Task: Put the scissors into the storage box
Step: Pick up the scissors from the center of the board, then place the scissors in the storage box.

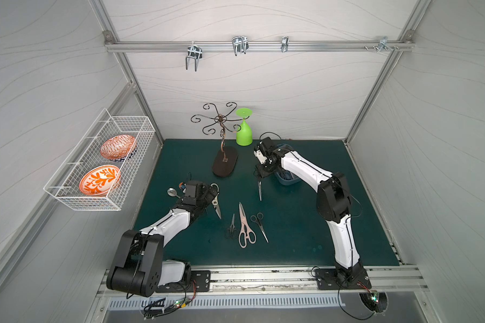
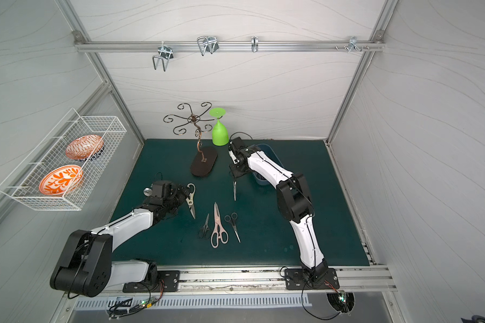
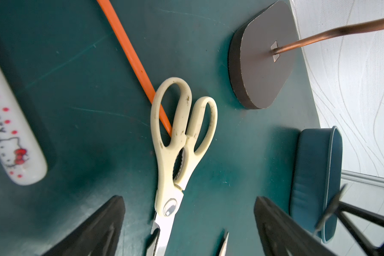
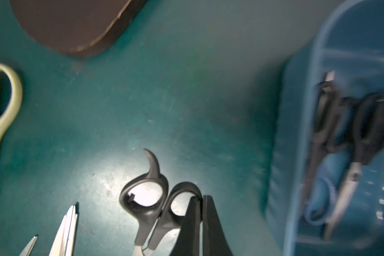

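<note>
The scissors are spread over the green mat (image 1: 305, 223) and the storage box (image 1: 287, 180). One black-handled pair (image 4: 151, 199) is pinched by a handle ring between the pressed-together fingers of the right gripper (image 4: 201, 199), in the far middle of the mat; in both top views its blades point toward the near edge. Whether its tip touches the mat cannot be told. The blue storage box stands just right of that gripper, largely hidden under the right forearm. The right wrist view shows, blurred, at least two dark-handled pairs (image 4: 364, 133) lying inside it. The left gripper (image 3: 187, 199) is over the left middle of the mat, its jaws spread wide on either side of the cream-handled kitchen shears (image 3: 175, 141) near their pivot and holding nothing. Those shears lie flat on the mat with an orange rod (image 3: 129, 48) passing under one handle ring. In the near middle the pink-handled shears (image 1: 244, 226) lie between a small black-handled pair (image 1: 231, 230) on their left and a slim black-handled pair (image 1: 259, 225) on their right, all apart from both grippers. A metal spoon (image 1: 172, 192) lies left of the left gripper. At the far edge are a copper hook stand (image 1: 224, 165) and an upturned green goblet (image 1: 244, 134).
</note>
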`<state>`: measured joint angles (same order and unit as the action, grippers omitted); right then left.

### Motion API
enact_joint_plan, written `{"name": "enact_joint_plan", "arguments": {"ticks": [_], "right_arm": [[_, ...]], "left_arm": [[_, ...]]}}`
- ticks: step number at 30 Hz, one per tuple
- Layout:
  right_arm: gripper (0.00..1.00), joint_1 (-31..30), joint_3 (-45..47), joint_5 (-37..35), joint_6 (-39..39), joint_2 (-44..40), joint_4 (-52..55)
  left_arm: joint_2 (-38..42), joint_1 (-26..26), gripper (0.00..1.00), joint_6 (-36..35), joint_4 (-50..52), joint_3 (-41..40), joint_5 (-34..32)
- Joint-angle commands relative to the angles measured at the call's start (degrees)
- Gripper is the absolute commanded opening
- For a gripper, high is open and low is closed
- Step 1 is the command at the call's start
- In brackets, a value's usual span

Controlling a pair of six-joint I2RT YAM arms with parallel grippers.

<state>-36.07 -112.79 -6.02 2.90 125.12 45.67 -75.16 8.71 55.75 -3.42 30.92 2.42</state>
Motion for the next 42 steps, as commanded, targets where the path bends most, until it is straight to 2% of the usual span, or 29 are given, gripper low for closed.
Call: {"name": "enact_joint_plan", "arguments": {"ticks": [1,9,13,20,24,30,37,40,42], "right_arm": [[0.00,2.30,-1.49,-1.18,-1.32,-2.35,0.39],[0.00,11.35,-8.51,-1.01,-2.35,-0.86,2.83],[0.00,13.59,-10.38,-3.05,-4.70,0.08,0.91],[0.00,16.53,-18.23,-5.53,-8.20,6.72,-0.72],[0.00,16.62,-17.76,-6.24,-10.10,8.77,-1.09],[0.00,16.49,-12.28,-6.19,-11.65,9.45,-3.95],[0.00,16.48,-11.60,-2.78,-9.91,11.79,-2.90],[0.05,16.48,-11.74,-1.44,-8.77,12.31,-2.57],[0.15,16.52,-11.75,-0.81,-8.16,12.64,-2.35]], "left_arm": [[-0.77,-0.14,0.96,0.06,-1.63,0.46,0.34],[-1.88,-0.18,0.96,0.24,-2.26,0.46,0.70],[-2.97,-0.18,0.95,0.42,-2.55,0.57,1.32],[-3.42,-0.16,0.95,0.24,-2.43,1.00,1.90],[-3.99,-0.18,0.95,0.15,-2.63,1.23,1.81],[-4.78,-0.16,0.95,0.15,-2.80,1.43,2.06],[-5.53,-0.18,0.95,0.08,-2.93,1.69,2.57],[-5.28,-0.14,0.95,-0.11,-2.82,1.75,2.63],[-5.09,-0.16,0.95,-0.20,-2.81,1.78,2.66]]}}
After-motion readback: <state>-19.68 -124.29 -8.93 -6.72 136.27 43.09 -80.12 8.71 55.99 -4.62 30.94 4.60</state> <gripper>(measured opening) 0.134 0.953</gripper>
